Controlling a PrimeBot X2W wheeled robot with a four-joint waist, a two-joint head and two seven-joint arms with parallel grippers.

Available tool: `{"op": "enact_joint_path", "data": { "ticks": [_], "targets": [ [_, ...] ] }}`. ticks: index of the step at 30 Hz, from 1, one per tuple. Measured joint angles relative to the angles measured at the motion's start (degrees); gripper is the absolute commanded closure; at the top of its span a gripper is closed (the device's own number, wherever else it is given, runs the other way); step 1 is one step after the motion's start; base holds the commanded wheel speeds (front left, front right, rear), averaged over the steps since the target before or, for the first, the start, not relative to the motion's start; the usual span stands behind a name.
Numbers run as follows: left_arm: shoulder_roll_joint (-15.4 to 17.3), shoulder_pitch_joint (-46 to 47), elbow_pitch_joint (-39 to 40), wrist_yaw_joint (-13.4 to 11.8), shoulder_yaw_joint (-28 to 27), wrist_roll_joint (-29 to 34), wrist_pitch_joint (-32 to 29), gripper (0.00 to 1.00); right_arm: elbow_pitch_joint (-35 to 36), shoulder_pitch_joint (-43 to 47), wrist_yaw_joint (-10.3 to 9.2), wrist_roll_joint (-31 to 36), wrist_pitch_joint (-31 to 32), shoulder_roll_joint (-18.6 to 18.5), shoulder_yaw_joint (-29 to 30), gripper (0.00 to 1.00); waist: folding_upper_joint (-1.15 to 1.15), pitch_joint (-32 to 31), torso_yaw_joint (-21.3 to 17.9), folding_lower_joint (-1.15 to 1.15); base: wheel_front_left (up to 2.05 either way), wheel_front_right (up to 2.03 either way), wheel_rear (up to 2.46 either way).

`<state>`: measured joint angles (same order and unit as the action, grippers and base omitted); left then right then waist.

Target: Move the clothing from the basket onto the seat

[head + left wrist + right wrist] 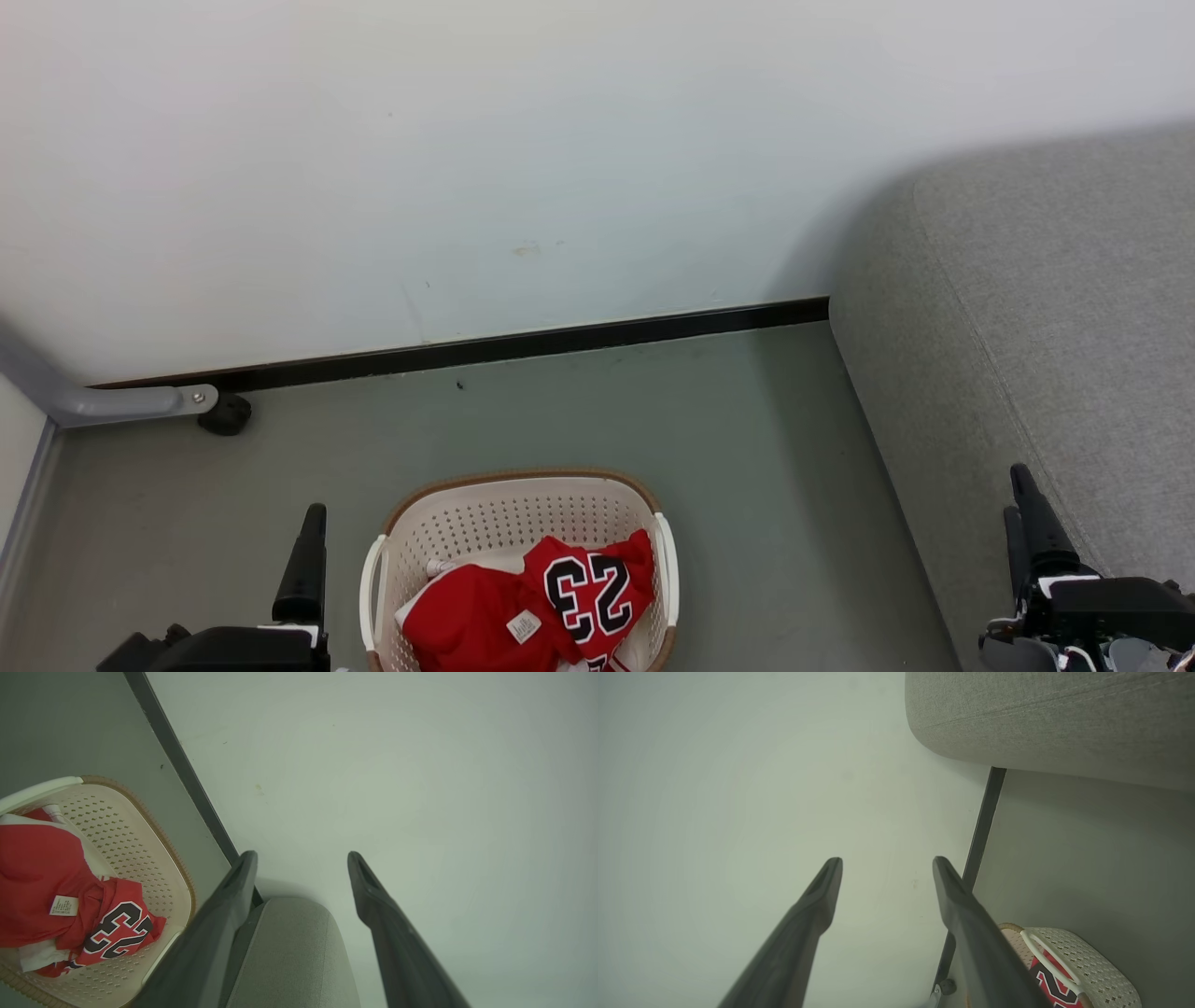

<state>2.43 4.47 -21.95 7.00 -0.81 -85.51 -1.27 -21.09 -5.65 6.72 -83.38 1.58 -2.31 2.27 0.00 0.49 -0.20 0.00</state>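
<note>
Clothing (467,621) heaped in basket (523,477); floor strip (766,523) separates basket from seat (1027,327) edge.

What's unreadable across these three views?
Basket near end: cut off by head view's bottom edge.
White piece: mostly buried under red jersey, left wrist view.
Tag print: too small, head view.
Sofa far side: past head view's right edge.

black white-edged "23" on red jersey (588,590), small tag print unreadable
</note>
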Motion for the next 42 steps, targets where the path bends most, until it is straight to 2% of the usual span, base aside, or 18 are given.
{"op": "enact_joint_path", "data": {
  "ticks": [19,42],
  "targets": [
    [2.67,2.63,-3.91,0.00,4.64,12.80,4.11,0.00,-3.43,-4.26,0.00,12.51,-4.55,-3.28,-7.87,0.00,0.00,0.09,-0.10,0.00,0.00,0.00,0.00],
    [5.10,4.56,-5.26,-1.97,9.21,35.45,8.79,0.00,-8.93,-9.93,-0.25,30.96,-9.12,-6.73,-18.09,0.00,0.00,0.09,0.03,0.00,0.00,0.00,0.00]
  ]
}}
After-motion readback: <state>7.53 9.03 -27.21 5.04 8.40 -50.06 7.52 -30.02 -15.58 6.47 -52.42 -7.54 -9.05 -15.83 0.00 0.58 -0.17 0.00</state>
